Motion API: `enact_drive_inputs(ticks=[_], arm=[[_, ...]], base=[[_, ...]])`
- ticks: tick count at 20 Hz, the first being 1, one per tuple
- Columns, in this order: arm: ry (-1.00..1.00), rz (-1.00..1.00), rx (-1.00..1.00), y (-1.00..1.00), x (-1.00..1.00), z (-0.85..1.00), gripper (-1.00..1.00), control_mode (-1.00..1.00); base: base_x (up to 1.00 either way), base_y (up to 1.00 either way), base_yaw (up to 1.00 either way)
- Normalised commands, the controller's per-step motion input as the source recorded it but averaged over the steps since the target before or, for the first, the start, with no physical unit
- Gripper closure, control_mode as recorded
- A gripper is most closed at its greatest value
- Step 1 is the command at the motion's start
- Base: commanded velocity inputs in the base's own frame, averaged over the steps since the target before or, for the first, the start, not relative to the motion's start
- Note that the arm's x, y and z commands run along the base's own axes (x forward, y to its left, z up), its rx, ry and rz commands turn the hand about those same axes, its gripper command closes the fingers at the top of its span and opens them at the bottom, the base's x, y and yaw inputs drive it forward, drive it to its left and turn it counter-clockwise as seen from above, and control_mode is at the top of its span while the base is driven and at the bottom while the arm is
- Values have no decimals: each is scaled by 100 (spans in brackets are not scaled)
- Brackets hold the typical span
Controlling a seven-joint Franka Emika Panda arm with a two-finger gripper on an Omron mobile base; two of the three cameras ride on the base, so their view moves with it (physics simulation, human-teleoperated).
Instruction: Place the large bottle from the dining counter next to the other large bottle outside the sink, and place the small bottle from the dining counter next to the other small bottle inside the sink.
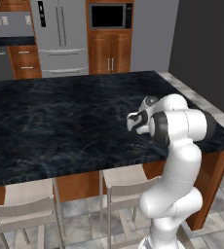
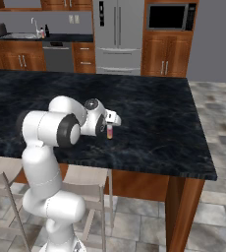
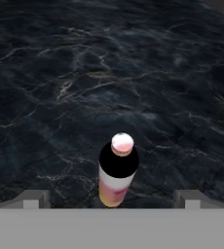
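My pincer [image 3: 112, 198] stands wide, with nothing between its two fingertips [image 3: 32, 198]; the tips rise at either side of the lower edge of the hand view, well apart from each other.

The small bottle [image 3: 116, 170] stands upright on the dark marble desk [image 3: 109, 73]. Its long axis is vertical: base on the desk surface, cap [image 3: 122, 144] pointing straight up. In the hand view I look down on it at a slant, so the pale pink cap appears nearest the camera, the dark shoulder below it, then a white band and a pink-to-yellow lower body. The bottle sits between the lines of my two fingertips, centred, and touches neither.

In the right base view the same small bottle [image 2: 109, 131] appears just below and in front of my pincer [image 2: 113, 119], near the front edge of the desk [image 2: 149, 113], upright, with its pink lower part visible. My arm reaches from the stool side over that edge.

In the left base view my pincer [image 1: 133, 121] is over the desk [image 1: 60, 121], towards its right front portion; the bottle itself is hidden behind my wrist there.

At the far wall in the right base view, a sink [image 2: 17, 35] with a faucet is set in the back counter; small bottles [image 2: 43, 32] stand beside it, too small to tell apart.
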Motion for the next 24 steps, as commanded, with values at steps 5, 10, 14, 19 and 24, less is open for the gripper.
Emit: enact_drive_inputs(ticks=[5,10,14,19,24], arm=[[0,0,0,-4,21,-10,-100,-100],[0,0,0,-7,17,-4,-100,-100],[0,0,0,-9,13,-1,-100,-100],[0,0,0,-7,16,-4,-100,-100],[0,0,0,-7,24,-5,-100,-100]], base=[[0,0,0],[0,0,0],[0,0,0],[0,0,0],[0,0,0]])
